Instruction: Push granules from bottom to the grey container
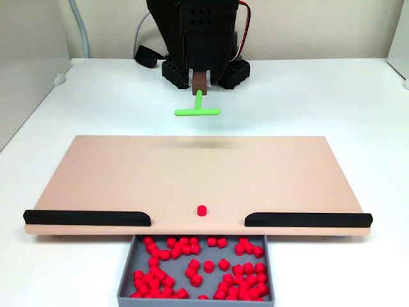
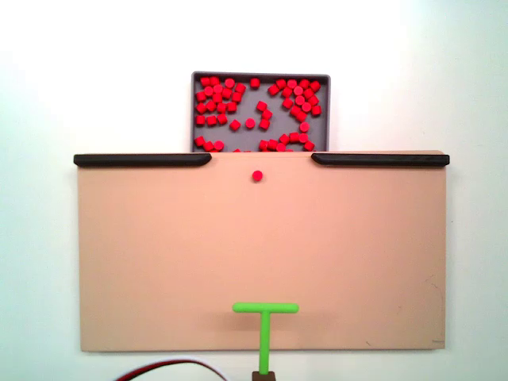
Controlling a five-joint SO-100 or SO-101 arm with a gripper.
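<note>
One red granule (image 1: 201, 210) (image 2: 257, 175) lies alone on the tan board (image 1: 192, 173) (image 2: 159, 254), in the gap between the two black strips and close to the board's edge by the grey container. The grey container (image 1: 127, 268) (image 2: 193, 103) sits just past that gap and holds many more granules (image 1: 208, 265) (image 2: 298, 91). My gripper (image 1: 199, 82) (image 2: 263, 375) is shut on the stem of the green T-shaped tool (image 1: 197, 110) (image 2: 265, 311). The tool's crossbar hangs over the board's opposite edge, far from the lone granule, and casts a faint shadow on the board.
Black strips (image 1: 86, 218) (image 1: 307, 220) line the board's container-side edge on either side of the gap. The arm's black base (image 1: 204, 64) stands on the white table behind the board. A white wall and cables are beyond it.
</note>
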